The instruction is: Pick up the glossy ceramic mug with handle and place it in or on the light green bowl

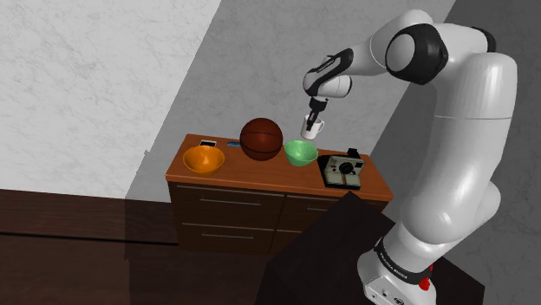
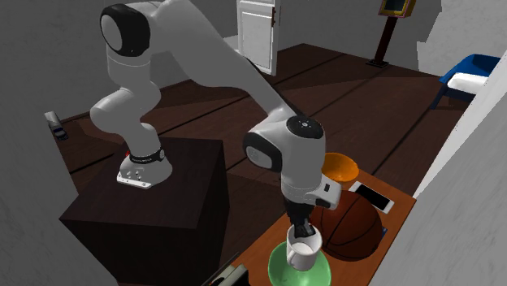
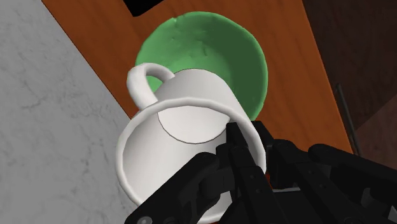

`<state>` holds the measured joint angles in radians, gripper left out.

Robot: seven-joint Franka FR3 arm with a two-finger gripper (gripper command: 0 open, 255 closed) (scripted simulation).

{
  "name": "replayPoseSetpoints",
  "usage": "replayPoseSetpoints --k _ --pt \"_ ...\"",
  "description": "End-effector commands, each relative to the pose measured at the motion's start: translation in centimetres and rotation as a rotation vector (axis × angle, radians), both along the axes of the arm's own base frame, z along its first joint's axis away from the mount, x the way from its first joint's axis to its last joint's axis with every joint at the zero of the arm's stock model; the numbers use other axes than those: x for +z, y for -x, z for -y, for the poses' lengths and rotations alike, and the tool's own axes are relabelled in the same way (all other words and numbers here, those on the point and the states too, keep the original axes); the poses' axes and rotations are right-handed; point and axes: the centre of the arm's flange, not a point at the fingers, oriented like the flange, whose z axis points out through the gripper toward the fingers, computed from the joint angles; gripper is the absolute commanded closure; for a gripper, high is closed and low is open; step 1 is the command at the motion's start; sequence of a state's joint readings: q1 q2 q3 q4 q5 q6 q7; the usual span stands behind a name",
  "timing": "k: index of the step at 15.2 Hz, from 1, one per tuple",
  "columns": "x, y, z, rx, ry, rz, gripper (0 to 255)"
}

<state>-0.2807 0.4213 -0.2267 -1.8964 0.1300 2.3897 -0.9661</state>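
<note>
On the brown wooden tabletop point(image 1: 251, 171), from the left: a round orange bowl point(image 1: 204, 159), a brown basketball point(image 1: 261, 138), then the light green bowl point(image 1: 300, 153). Just above that bowl hangs the glossy white mug with a handle point(image 1: 312, 129), its rim pinched between the black fingers point(image 3: 245, 167). To its right lies a boxy instant camera point(image 1: 340, 171).

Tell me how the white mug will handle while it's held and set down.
The mug looks rigid and smooth, so it may slip or swing: the gripper pinches only one side of its rim. Set in the rounded green bowl, it will probably lean or tip. Its handle should stop it rolling far.
</note>
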Motion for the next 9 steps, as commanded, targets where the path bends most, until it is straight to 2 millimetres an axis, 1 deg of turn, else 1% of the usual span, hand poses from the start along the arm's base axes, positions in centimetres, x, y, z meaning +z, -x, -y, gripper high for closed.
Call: replayPoseSetpoints --k 1,9 --pt "-0.7 -0.2 0.4 0.001 0.0 0.0 255" --pt "-5.0 -0.2 0.4 0.001 0.0 0.0 255"
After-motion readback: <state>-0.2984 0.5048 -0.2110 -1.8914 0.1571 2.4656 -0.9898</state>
